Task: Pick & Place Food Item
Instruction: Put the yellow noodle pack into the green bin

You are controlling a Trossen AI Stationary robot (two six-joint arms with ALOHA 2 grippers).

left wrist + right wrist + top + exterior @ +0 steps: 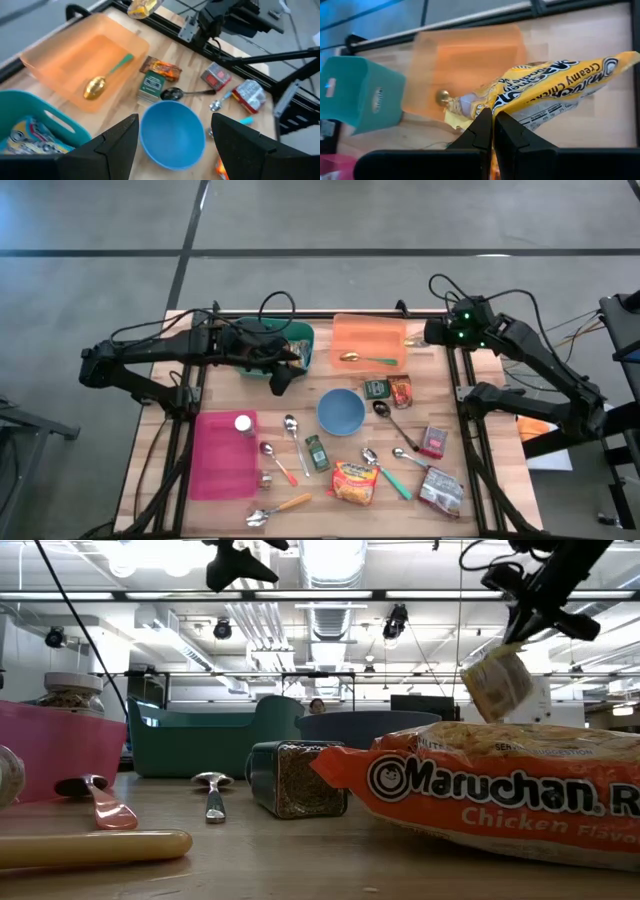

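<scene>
Yellow noodle packet (pixel 547 92) held aloft by the right gripper (pixel 492 122), above the table's far right by the orange tray (pixel 368 340).

The packet is pinched at one edge between closed fingers, its long axis lying crosswise to them. The left gripper (pixel 172 135) is seen parted, empty, above the teal bin's edge.

The high camera is looking straight down on the whole table (pixel 440 390), the low one is peering level across it, and both wrist cameras are sharing the orange tray (pixel 75 55) beyond their fingers.
</scene>
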